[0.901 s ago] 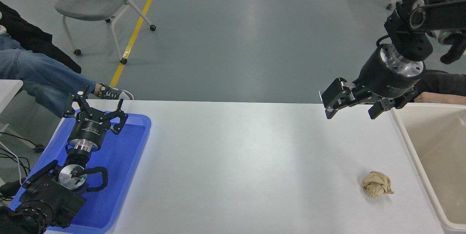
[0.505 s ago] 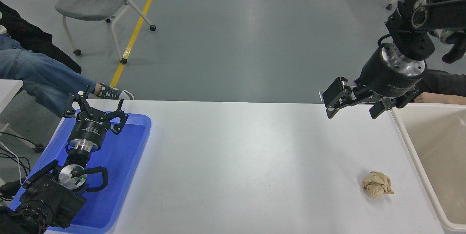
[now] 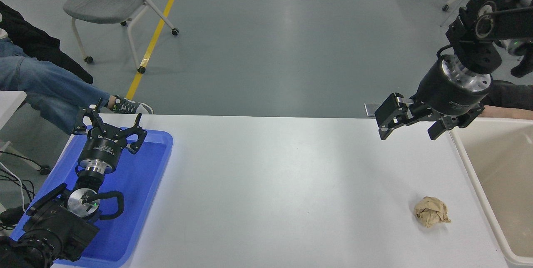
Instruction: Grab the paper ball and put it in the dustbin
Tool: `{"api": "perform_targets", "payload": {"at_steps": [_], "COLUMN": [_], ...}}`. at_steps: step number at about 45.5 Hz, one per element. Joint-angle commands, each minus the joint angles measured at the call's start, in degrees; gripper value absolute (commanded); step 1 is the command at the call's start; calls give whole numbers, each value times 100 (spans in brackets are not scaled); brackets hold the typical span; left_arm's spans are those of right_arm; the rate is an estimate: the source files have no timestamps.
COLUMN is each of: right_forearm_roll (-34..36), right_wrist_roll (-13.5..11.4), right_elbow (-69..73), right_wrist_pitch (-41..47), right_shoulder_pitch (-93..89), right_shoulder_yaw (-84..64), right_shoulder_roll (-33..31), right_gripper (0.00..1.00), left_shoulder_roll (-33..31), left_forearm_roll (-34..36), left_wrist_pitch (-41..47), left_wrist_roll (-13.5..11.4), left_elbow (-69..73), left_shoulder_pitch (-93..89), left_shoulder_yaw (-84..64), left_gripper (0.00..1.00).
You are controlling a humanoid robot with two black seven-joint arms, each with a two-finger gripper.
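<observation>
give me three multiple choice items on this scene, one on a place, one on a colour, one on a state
1. Where does the paper ball lie?
A. in the dustbin
B. on the table, left of the dustbin
C. in the tray

2. What colour is the tray under the left hand?
A. blue
B. red
C. green

3. How is the right hand?
A. shut on the paper ball
B. open and empty, above the table's far edge
C. resting inside the dustbin

Answers:
1 B, the ball sits on the white table beside the dustbin, outside its rim.
2 A, the tray at the table's left end is plainly blue.
3 B, its fingers are spread with nothing between them, far from the ball.
</observation>
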Motion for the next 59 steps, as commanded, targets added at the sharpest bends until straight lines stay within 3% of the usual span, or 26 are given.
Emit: {"api": "perform_targets", "payload": {"at_steps": [1,14,30,59], "right_forearm_roll": [-986,-2410,-3219,-3307], "right_wrist_roll": [-4,14,14,-12], "right_elbow": [-32,-489,-1667,-2475], "right_wrist_pitch": [-161,-916,-1760,-2666], "right_shoulder_pitch": [-596,-2283,-4394,-5870], "right_shoulder_yaw": [141,984,1969,2541], "right_shoulder_roll": [-845,-1690,-1462,-838], "right_gripper": [100,100,100,100], "left_shoulder_roll": [0,0,-9,-9], "left_forearm_roll": [0,0,0,0], "left_wrist_pitch": [0,0,0,0], "left_wrist_roll": [10,10,10,1], "left_elbow": [-10,-10,-10,-10], "left_shoulder_pitch": [0,0,-9,0], "left_shoulder_yaw": [2,2,-7,-7], "left_gripper": [100,100,100,100]}}
